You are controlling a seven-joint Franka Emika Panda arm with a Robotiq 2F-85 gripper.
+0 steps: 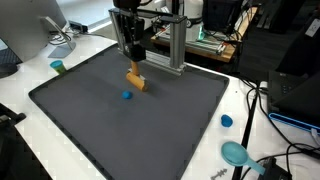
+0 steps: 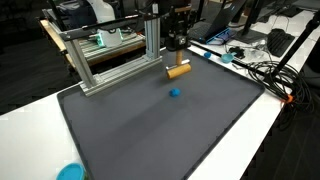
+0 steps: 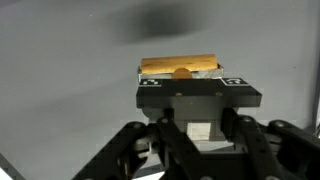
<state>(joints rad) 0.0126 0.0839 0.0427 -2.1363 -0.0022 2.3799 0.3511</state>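
A wooden hand roller (image 3: 180, 66) is clamped in the jaws of the gripper (image 1: 134, 67); a blue piece (image 1: 126, 96) is seen nearby on the mat (image 1: 90, 125).

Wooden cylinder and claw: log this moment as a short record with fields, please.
grip: claw shut on the wooden cylinder's handle
cylinder pose: crosswise below the fingers, both ends sticking out
surface below: dark mat
nearest thing: small blue piece on the mat, apart from the cylinder
behind: aluminium frame at the mat's edge
off the mat: blue cap beside the mat
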